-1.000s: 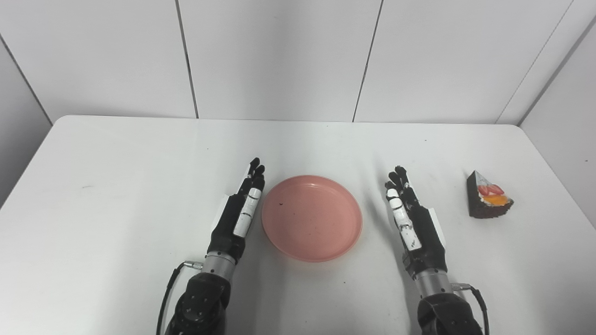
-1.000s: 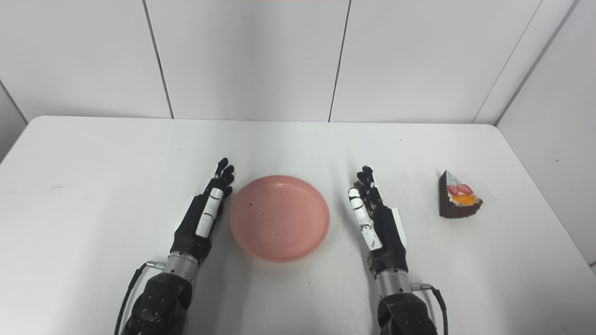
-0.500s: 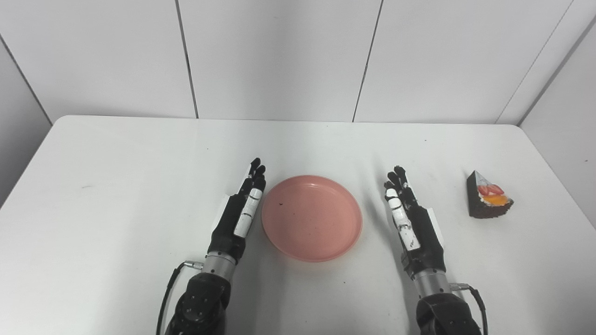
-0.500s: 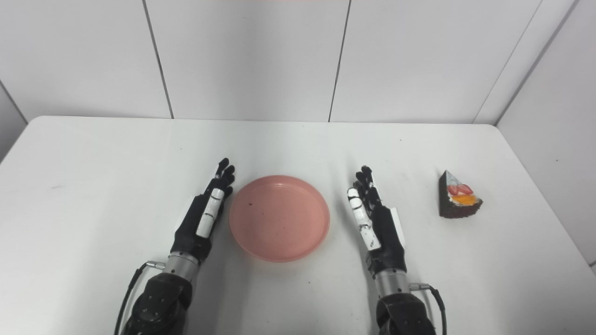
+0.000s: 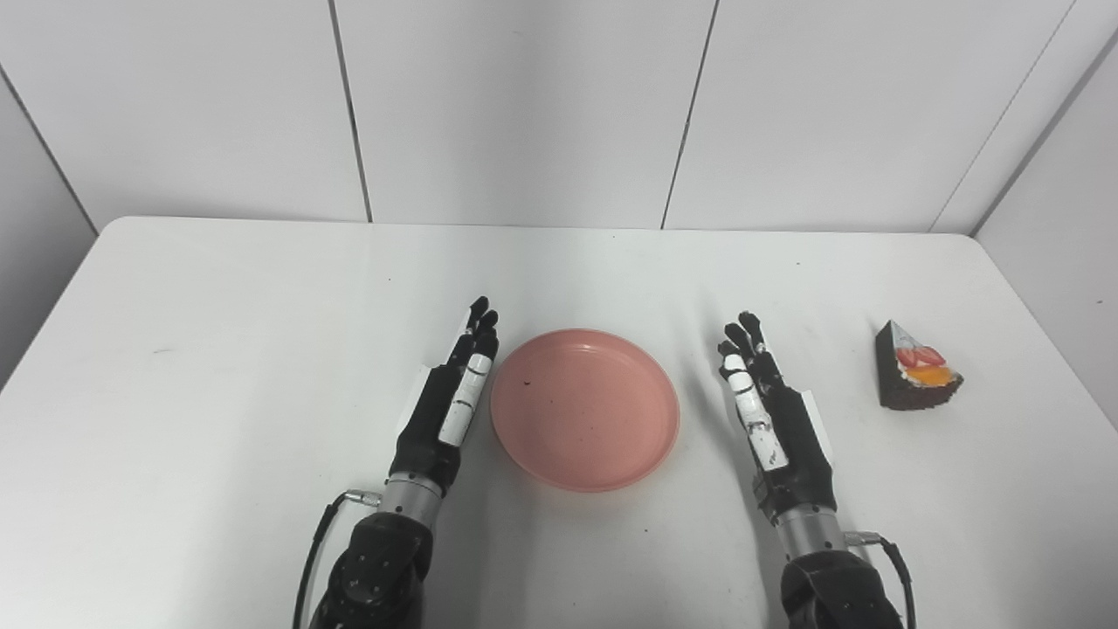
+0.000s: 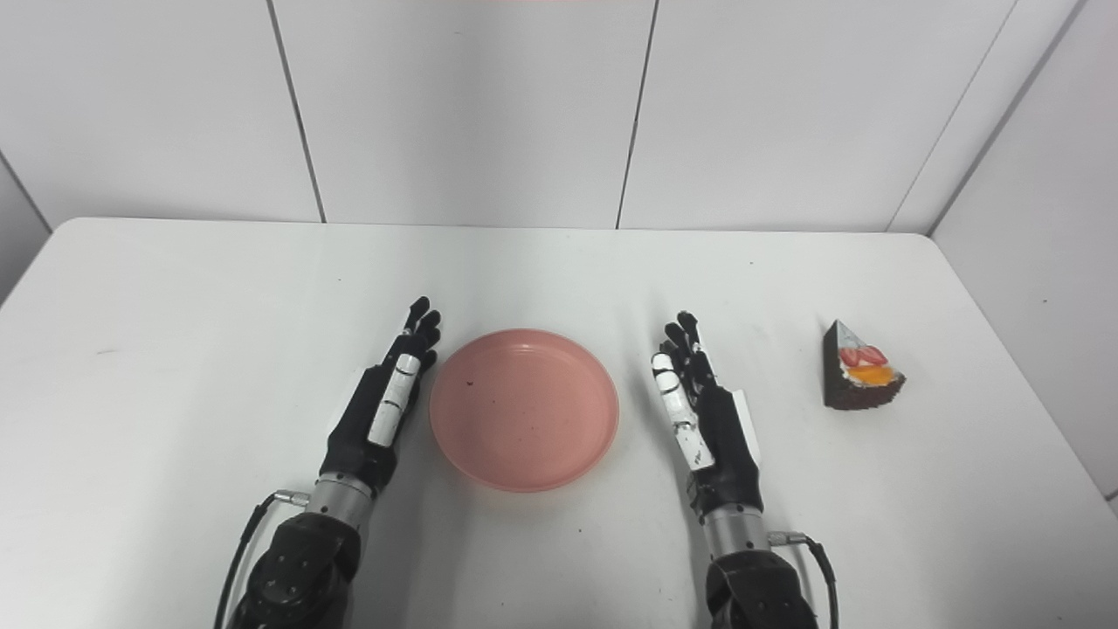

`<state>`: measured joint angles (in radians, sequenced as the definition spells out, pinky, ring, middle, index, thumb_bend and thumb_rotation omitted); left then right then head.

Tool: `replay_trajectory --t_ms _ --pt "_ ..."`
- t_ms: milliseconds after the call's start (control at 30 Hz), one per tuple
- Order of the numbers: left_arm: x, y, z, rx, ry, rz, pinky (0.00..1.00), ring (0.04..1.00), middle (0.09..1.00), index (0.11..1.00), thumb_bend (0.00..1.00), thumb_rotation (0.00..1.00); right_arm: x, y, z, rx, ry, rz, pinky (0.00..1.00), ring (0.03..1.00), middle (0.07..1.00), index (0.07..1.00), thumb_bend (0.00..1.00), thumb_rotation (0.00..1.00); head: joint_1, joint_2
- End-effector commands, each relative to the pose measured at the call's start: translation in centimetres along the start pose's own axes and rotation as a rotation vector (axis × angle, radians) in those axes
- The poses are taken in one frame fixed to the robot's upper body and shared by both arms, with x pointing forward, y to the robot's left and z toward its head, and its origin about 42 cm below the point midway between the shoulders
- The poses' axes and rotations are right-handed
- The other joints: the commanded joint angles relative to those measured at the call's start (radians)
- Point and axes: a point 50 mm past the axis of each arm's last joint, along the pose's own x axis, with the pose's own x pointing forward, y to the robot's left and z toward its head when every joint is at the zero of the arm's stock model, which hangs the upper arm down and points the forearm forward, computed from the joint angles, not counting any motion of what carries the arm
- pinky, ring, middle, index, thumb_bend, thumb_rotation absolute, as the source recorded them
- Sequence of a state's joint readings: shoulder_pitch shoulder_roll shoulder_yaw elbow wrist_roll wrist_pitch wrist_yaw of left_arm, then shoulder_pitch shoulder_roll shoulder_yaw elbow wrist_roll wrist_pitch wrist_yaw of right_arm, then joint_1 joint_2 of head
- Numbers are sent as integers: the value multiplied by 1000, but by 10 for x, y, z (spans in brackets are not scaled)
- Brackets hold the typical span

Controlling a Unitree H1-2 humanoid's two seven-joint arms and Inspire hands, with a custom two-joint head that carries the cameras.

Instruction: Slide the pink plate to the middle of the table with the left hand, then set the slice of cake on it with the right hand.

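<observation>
Empty pink plate [image 5: 584, 408] lies mid-table; chocolate cake slice [image 5: 915, 378] well right of it

My left hand [image 5: 445, 397] is flat and edge-on, fingers [image 5: 476, 328] straight, pointing away from me, holding nothing. My right hand [image 5: 773, 415] is in the mirrored pose, fingers [image 5: 742, 336] extended and slightly spread, also holding nothing. Both forearms come up from the bottom edge, wrists straight.
</observation>
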<state>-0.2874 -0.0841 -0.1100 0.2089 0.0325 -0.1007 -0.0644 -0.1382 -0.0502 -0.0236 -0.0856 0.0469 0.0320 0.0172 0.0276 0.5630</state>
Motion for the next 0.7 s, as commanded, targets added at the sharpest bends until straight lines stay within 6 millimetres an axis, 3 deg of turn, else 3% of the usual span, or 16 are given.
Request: replay_trajectory --t_ms 0,133,233,333,433,500,667 --pt "-5 0 -5 1 9 -10 1000 1000 1000 1000 680 990 6 0 14 -3 -70 6 977 963 964 982 474 795 -1 1" --pt "-5 -1 -5 0 6 -10 1000 1000 1000 1000 678 989 10 -7 18 -15 -89 -14 994 974 967 981 501 779 -21 -1" --pt "-5 1 -5 4 7 -17 1000 1000 1000 1000 691 999 23 -26 30 -76 -161 -67 1000 981 973 992 557 741 -63 -5" --pt "-6 5 -6 -1 11 -14 1000 1000 1000 1000 695 1000 35 -48 47 -157 -213 -159 1000 985 979 996 626 770 -100 -8" --pt "-8 11 -7 -16 15 -17 1000 1000 1000 1000 688 998 39 -60 60 -206 -233 -245 956 948 947 965 636 697 -173 -17" --pt "-10 16 -7 -15 15 -26 1000 1000 1000 1000 676 1000 43 -72 70 -299 -230 -280 956 959 955 969 584 691 -204 -21" --pt "-16 31 -10 -18 7 -36 1000 1000 1000 1000 630 1000 45 -96 88 -434 -215 -375 830 943 939 954 626 630 -279 -32"
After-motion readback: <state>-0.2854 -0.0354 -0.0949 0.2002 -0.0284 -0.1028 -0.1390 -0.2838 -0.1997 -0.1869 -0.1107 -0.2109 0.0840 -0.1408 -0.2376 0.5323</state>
